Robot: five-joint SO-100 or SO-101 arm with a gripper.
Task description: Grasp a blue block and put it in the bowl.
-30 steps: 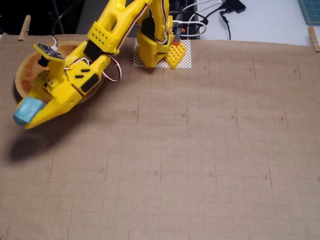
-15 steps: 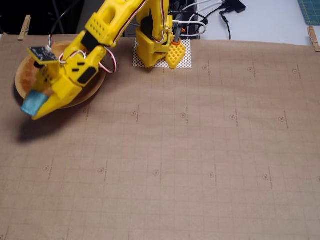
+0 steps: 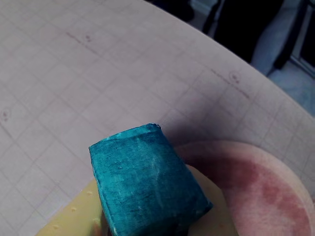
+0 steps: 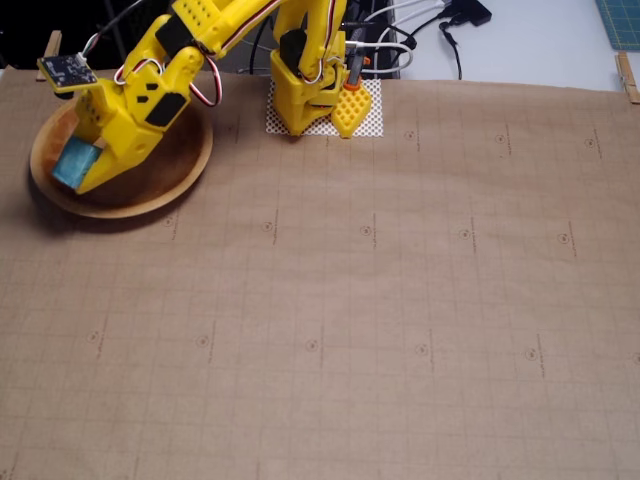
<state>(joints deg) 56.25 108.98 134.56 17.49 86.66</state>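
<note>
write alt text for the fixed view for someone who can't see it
A yellow robot arm's gripper holds a small blue block over the wooden bowl at the far left of a brown gridded table mat. The arm's base stands at the mat's far edge, with cables behind it.

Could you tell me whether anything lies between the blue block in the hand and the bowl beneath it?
Nothing does. In the fixed view the hand holds the blue block over the bowl, whose visible inside is bare.
</note>
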